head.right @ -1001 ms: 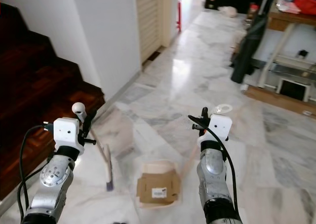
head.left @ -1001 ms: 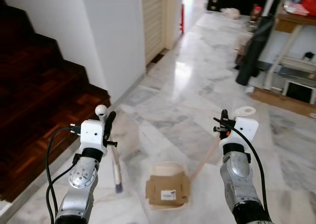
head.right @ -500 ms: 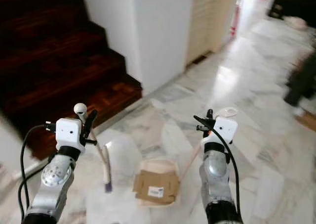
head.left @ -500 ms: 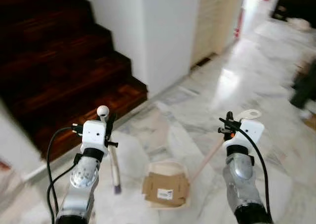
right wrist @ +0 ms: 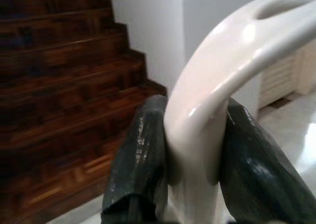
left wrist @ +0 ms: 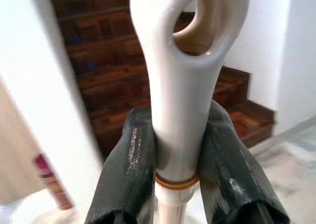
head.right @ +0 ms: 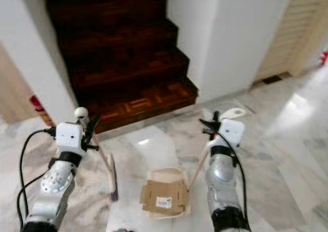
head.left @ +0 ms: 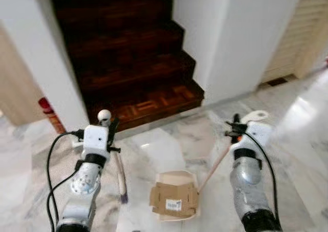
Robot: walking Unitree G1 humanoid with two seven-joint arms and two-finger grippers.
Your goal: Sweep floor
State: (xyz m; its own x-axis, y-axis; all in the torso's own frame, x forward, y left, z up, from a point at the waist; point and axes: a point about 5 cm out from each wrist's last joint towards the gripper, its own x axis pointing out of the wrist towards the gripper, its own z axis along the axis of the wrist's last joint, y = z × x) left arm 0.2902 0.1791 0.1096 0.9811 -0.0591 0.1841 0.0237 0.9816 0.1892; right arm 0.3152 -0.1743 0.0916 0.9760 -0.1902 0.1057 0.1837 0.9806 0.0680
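Left tool [head.left: 108,125] clamping broom [head.left: 121,175]; right tool [head.left: 237,128] clamping dustpan [head.left: 174,195] handle. Cardboard [head.left: 172,201] risking sliding out if the pan is tilting near the stairs [head.left: 133,63].

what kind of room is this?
Probably a home hallway at the foot of a staircase: dark wooden stairs, marble floor, and a louvred door off to one side.

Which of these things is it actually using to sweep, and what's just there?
In use:
broom, held by left end effector
dustpan with cardboard in it, handle held by right end effector

Just there:
wooden stairs
red can by the wall
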